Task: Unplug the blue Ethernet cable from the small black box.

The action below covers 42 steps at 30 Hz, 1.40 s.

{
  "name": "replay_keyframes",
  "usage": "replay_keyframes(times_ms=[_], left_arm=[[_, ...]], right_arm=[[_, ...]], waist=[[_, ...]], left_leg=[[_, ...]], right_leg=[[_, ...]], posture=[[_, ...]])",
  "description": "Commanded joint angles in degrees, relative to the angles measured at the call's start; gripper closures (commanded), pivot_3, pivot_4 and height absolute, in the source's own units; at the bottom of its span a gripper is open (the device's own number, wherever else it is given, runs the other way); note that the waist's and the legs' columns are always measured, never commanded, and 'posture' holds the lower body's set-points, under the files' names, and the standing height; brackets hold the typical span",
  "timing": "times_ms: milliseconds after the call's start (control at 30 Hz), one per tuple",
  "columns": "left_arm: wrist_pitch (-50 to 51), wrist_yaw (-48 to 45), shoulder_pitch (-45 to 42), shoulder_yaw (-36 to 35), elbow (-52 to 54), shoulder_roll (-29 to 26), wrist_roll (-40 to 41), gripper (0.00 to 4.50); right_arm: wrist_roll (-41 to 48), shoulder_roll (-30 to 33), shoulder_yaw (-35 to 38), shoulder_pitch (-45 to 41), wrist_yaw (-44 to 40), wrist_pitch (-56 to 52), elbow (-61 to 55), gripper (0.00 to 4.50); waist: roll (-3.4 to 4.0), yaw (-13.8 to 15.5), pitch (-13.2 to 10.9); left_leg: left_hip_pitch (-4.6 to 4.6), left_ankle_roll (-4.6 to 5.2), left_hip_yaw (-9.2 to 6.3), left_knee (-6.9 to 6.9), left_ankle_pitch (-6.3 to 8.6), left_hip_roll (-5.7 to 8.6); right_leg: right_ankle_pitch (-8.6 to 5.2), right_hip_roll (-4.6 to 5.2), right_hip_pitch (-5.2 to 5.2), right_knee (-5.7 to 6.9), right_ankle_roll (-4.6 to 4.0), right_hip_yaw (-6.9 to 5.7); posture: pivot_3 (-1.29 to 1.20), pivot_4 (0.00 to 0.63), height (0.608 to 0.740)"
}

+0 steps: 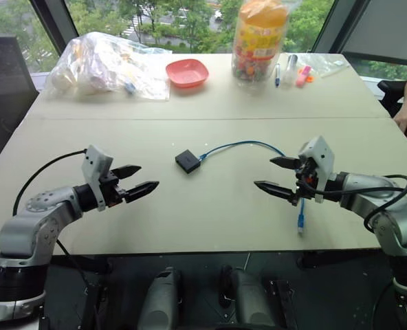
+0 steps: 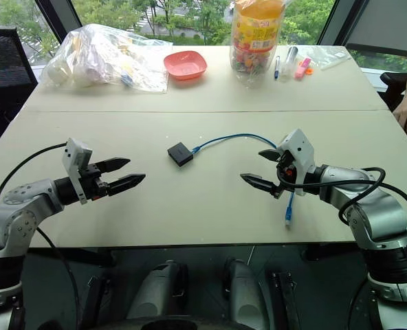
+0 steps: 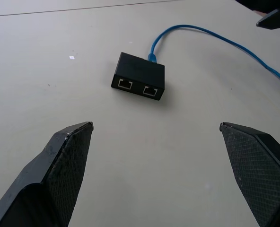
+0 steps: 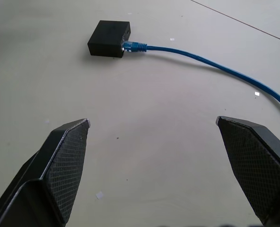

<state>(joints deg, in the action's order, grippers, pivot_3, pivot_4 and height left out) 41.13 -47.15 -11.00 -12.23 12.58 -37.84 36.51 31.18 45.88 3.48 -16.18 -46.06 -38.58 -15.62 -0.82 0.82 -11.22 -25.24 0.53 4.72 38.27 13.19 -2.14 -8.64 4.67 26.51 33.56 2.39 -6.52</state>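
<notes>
Nothing of the task is done yet. Low in the head view, the left gripper [image 1: 138, 181] at lower left and the right gripper [image 1: 276, 174] at lower right hover with fingers spread wide, holding nothing. Beyond them, at frame centre, the small black box [image 1: 187, 160] lies on the table [image 1: 210, 96] with the blue Ethernet cable [image 1: 245, 144] plugged into its side, arcing right. Both grasp and pull remain.

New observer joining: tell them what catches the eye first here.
Mid-table, the small black box lies with the blue Ethernet cable plugged into it, arcing toward the right hand. The left hand faces it, both open. Behind stands a tall orange-lidded jar.
</notes>
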Motion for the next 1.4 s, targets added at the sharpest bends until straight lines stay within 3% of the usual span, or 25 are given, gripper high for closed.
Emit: replay_keyframes(times_ms=[33,567,867,1033,1133,1367,1400], left_arm=[[-1.0,0.3,-1.0,-0.6,1.1,0.2,0.5,0.03],[-4.9,0.1,-5.1,1.5,-2.7,0.6,-3.3,0.03],[-12.1,-5.5,-12.2,4.0,-13.4,-3.1,-9.0,0.03],[-11.8,-4.5,-10.1,3.1,-10.6,-2.7,-8.7,0.03],[-11.2,-2.8,-6.8,2.2,-7.0,-1.9,-8.1,0.03],[-9.8,2.5,0.8,0.1,0.6,0.9,-7.0,0.03],[-9.6,3.1,1.3,0.2,1.3,1.2,-7.0,0.00]], right_arm=[[-0.5,-0.5,0.7,-1.2,-0.4,1.2,-0.1,0.00],[-4.4,-2.2,-1.9,-5.3,-2.8,4.3,4.8,0.00],[-19.9,-14.0,-16.7,-29.9,-11.3,22.9,41.1,0.00],[-26.4,-23.9,-19.1,-42.6,-13.1,35.5,66.6,0.00],[-30.9,-28.7,-20.0,-48.4,-10.1,41.9,79.2,0.00],[-38.8,-37.5,-20.5,-53.6,-5.7,44.4,92.1,0.00],[-39.5,-38.2,-20.5,-53.7,-6.2,44.2,92.6,0.25]], waist=[[0.00,0.0,0.0],[0.00,0.0,0.0],[0.01,-0.7,0.0],[0.01,-1.4,0.0],[0.01,-1.7,0.0],[0.00,-2.0,0.0],[0.00,-2.0,0.0]], left_leg=[[0.00,0.00,0.00,0.00,0.00,0.00],[0.01,0.00,0.01,0.00,0.00,0.01],[0.07,0.01,0.09,-0.04,-0.03,0.12],[-0.01,0.01,0.23,-0.04,-0.05,0.23],[0.00,-0.01,0.23,-0.04,-0.06,0.22],[0.21,-0.11,0.14,-0.05,-0.11,0.17],[0.30,-0.14,0.12,-0.05,-0.13,0.14]], right_leg=[[0.00,0.00,0.00,0.00,0.00,0.00],[0.00,-0.01,0.00,0.01,0.00,0.00],[0.05,-0.08,0.08,0.13,-0.07,0.00],[0.16,-0.01,0.23,0.54,0.15,0.07],[0.16,0.01,0.23,0.56,0.15,0.07],[0.16,-0.01,0.17,0.71,0.15,0.17],[0.14,-0.03,0.09,0.72,0.16,0.16]], posture=[[0.00,0.150,0.740],[0.00,0.150,0.740],[0.00,0.150,0.740],[0.00,0.150,0.740],[0.00,0.150,0.740],[0.00,0.150,0.740],[0.00,0.150,0.740]])
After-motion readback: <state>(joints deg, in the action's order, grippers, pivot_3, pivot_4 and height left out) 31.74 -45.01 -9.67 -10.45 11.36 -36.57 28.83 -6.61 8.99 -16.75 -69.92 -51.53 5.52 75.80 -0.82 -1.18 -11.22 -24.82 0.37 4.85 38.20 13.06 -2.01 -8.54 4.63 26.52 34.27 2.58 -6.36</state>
